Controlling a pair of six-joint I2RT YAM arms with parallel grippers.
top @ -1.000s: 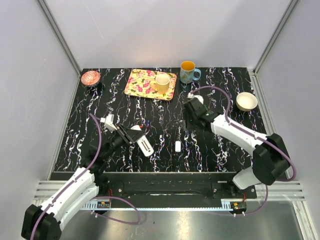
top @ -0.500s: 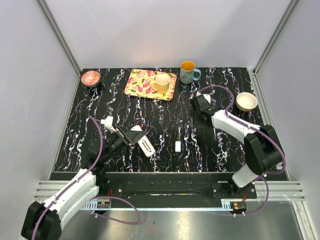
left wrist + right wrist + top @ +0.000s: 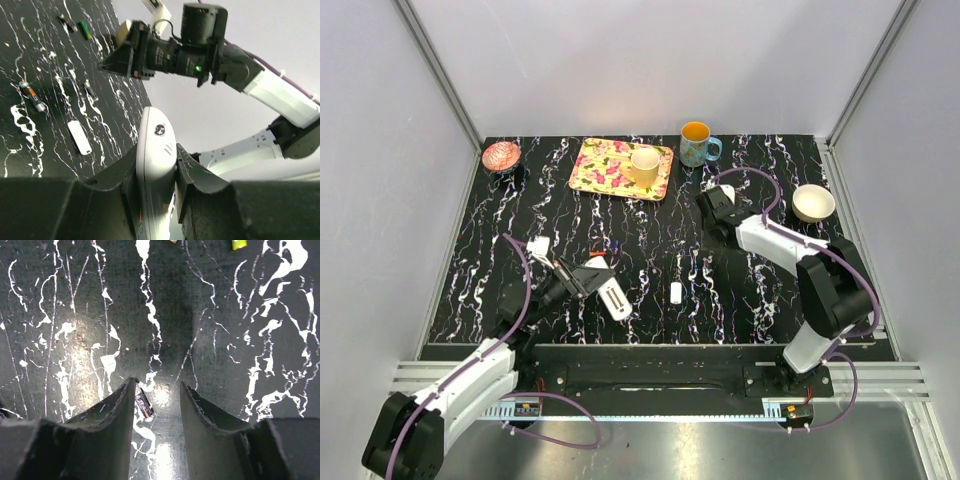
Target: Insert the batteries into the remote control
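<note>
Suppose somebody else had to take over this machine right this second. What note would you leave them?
Left gripper: shut on the remote control, holding it tilted up.
Right gripper: open, low over the table, one battery lying between its fingers, not gripped.
A second battery lies loose on the table near a small white piece.
Done: remote in hand.
Left: grip that battery, seat it in the remote, then the others. Whether any is already loaded cannot be told.
</note>
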